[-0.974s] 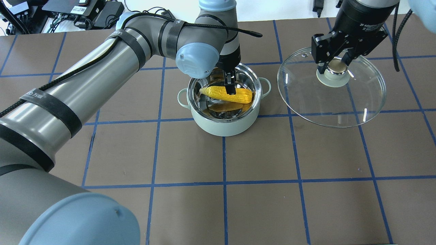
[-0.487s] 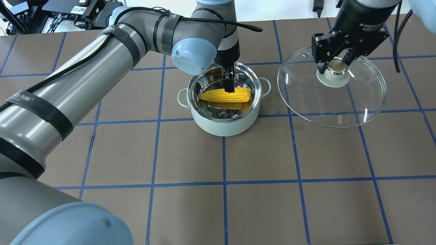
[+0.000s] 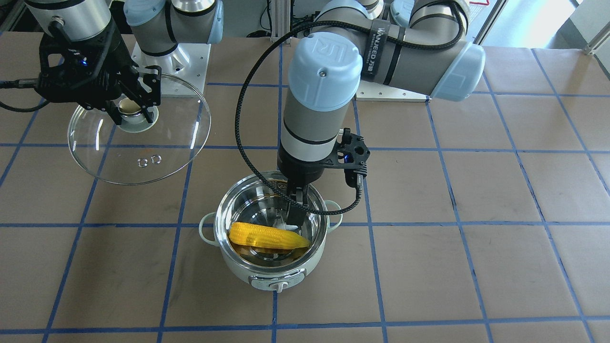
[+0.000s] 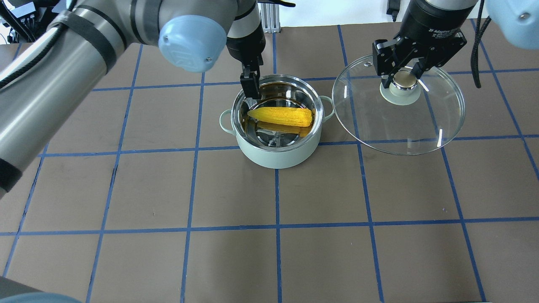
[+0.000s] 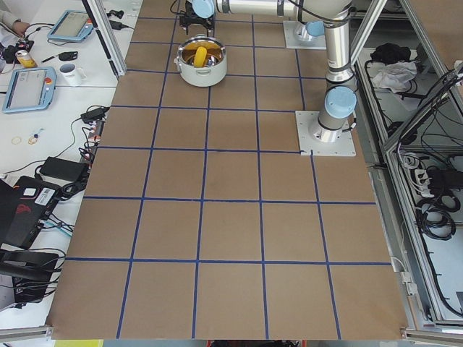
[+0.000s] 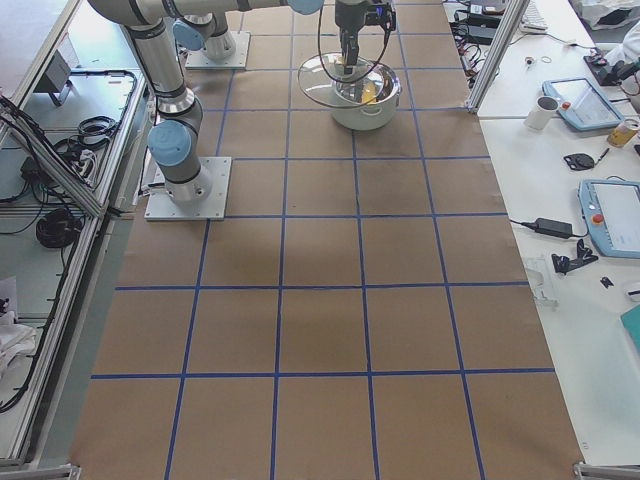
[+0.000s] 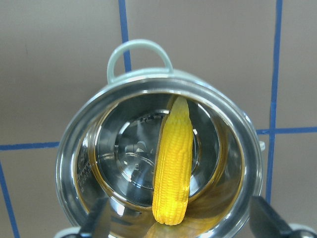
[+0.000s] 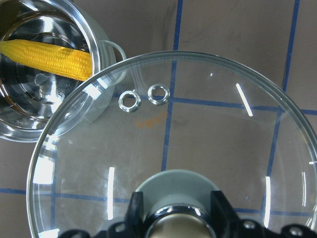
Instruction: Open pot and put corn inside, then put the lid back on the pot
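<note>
The corn (image 4: 281, 116) had been released by the left hand (image 4: 252, 89), which was drawn up over the rim of the pot (image 4: 276, 158), fingers spread wide. The corn was left lying inside. The lid (image 4: 400, 126) was held by its knob in the right hand (image 4: 403, 78), just beside the pot, for replacing.

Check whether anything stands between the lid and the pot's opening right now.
Yes. The left gripper hangs open above the pot, with its wrist over the opening. The lid, held off to the side by the right gripper, probably cannot seat until that arm clears. The corn lies inside and looks no obstacle.
</note>
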You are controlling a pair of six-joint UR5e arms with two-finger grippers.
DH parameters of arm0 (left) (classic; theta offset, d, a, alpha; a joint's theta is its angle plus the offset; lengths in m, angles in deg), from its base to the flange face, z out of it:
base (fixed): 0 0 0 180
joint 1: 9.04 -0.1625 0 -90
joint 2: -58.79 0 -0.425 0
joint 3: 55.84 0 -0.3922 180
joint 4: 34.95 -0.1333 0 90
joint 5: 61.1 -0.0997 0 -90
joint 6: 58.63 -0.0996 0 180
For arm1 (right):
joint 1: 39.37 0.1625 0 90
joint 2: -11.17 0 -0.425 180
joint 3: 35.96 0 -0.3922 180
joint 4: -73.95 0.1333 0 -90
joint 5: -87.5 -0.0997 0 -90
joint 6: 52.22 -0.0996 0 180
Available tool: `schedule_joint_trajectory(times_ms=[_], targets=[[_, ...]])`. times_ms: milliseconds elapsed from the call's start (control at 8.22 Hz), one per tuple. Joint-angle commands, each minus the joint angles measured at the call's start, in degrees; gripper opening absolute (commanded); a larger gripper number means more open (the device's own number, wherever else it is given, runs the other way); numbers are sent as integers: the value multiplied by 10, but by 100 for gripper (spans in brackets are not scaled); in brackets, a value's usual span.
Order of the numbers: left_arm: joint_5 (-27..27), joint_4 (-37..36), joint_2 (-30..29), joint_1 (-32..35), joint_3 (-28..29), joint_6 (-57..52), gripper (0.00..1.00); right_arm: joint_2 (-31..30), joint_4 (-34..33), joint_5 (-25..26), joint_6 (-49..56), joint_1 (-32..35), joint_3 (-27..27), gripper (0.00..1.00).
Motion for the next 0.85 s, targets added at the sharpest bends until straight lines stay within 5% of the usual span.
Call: schedule_joint_trajectory(times_ms=[0, 487, 730], targets=[[0, 39, 33, -85, -5, -99, 100, 1, -5, 1, -2, 3, 0, 0], [0, 129, 121, -155, -11, -275, 100, 77, -51, -3, -32, 12, 55, 0], [-7, 168, 141, -156, -10, -331, 100, 131, -90, 5, -103, 81, 63, 0]])
